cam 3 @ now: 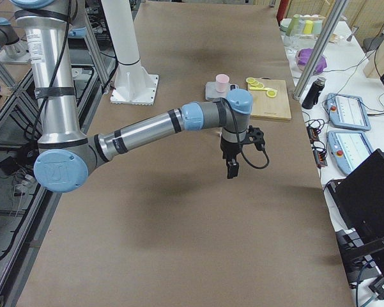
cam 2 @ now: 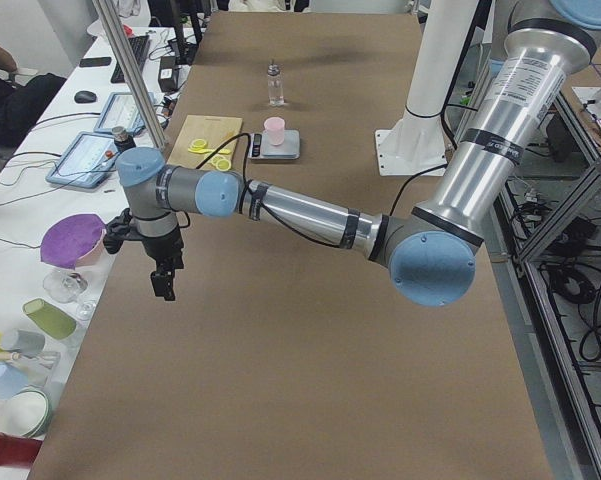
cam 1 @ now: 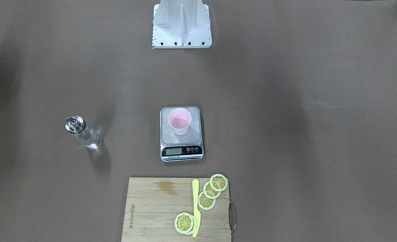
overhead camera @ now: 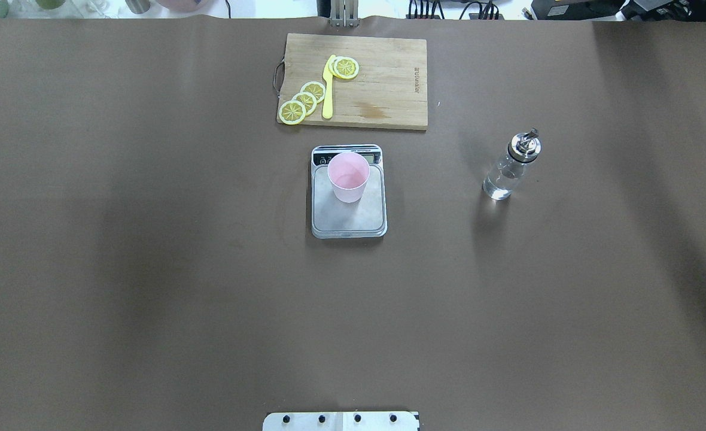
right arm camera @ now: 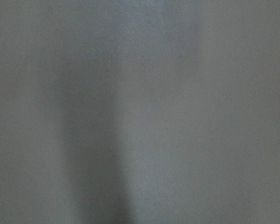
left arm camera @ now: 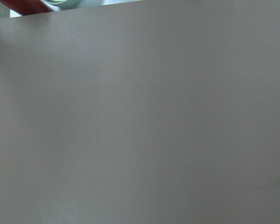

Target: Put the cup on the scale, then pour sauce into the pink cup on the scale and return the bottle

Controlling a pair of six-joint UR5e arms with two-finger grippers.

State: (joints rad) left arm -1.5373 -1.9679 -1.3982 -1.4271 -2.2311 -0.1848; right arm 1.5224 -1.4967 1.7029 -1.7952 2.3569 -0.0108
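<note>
The pale pink cup (overhead camera: pixel 348 176) stands upright on the steel platform of the scale (overhead camera: pixel 348 209) at the table's middle; it also shows in the front-facing view (cam 1: pixel 180 121) on the scale (cam 1: pixel 181 143). The clear glass bottle (overhead camera: pixel 510 167) with metal pourer cap stands upright on the table to the scale's right, holding clear sauce; it also shows in the front-facing view (cam 1: pixel 82 132). My left gripper (cam 2: pixel 163 283) hangs above the table's left end, far from everything. My right gripper (cam 3: pixel 232 169) hangs above the right end. Neither shows in a view that tells open or shut.
A wooden cutting board (overhead camera: pixel 389 84) with lemon slices (overhead camera: pixel 305 100) and a yellow knife (overhead camera: pixel 328 90) lies beyond the scale. The robot's white base (cam 1: pixel 181 25) stands at the near edge. Cups and tablets sit on side benches off the table.
</note>
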